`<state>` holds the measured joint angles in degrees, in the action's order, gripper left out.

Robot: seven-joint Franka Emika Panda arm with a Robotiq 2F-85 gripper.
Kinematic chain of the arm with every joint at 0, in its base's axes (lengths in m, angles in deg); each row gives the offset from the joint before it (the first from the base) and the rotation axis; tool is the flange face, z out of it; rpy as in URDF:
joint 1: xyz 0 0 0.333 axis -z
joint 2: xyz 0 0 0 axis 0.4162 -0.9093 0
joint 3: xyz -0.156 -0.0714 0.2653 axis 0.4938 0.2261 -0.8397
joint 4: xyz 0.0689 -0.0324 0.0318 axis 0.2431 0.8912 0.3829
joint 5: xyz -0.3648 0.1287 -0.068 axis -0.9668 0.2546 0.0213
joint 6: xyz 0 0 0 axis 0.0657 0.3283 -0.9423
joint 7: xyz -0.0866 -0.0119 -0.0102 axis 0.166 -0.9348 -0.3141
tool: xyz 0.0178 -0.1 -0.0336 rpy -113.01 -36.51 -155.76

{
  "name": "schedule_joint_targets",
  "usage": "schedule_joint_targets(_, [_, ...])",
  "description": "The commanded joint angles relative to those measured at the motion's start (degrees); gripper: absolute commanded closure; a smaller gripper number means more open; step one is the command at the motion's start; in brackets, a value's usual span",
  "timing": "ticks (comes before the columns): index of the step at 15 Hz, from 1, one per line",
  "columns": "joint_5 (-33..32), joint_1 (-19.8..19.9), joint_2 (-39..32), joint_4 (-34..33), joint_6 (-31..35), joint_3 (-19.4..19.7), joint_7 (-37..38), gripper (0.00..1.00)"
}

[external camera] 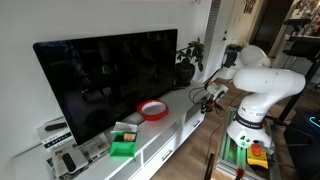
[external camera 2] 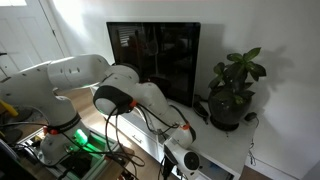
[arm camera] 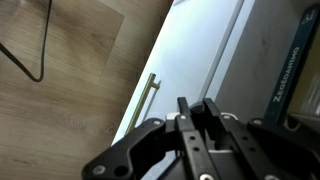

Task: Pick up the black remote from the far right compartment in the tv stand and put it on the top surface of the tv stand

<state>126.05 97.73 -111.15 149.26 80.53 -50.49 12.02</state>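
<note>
In the wrist view my gripper (arm camera: 197, 112) is shut on a small black bar end, the black remote (arm camera: 197, 106), which sits pinched between the two fingertips. Beside it lies the glossy white tv stand (arm camera: 190, 60) with a metal handle (arm camera: 150, 95) on its front. In both exterior views the gripper (external camera: 208, 96) (external camera 2: 178, 164) hangs at the end of the tv stand (external camera: 175, 128) (external camera 2: 232, 150) next to the plant, down at the front, below the white top. The remote is too small to make out in those views.
A big black TV (external camera: 110, 80) fills the stand's top. A red-rimmed round dish (external camera: 153, 110), a green box (external camera: 122, 148) and a potted plant (external camera: 188, 62) (external camera 2: 228, 95) also stand on it. Wood floor (arm camera: 60, 90) lies in front. Cables hang by the arm.
</note>
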Motion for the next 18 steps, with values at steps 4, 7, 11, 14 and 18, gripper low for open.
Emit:
schedule_joint_targets(4, [-4.18, 0.39, 11.80, 13.76, 1.38, 3.01, 4.82, 0.95])
schedule_joint_targets(7, [-6.67, 0.46, 16.37, 18.34, 1.15, 4.59, 6.75, 0.95])
schedule_joint_targets(11, [-9.60, 1.14, 23.44, 25.32, 1.02, 5.74, 7.80, 0.95])
schedule_joint_targets(14, [-12.89, 0.45, 28.93, 30.59, 0.30, 6.97, 8.23, 0.95])
schedule_joint_targets(18, [-16.91, -0.39, 36.19, 37.24, -0.23, 8.05, 8.16, 0.95])
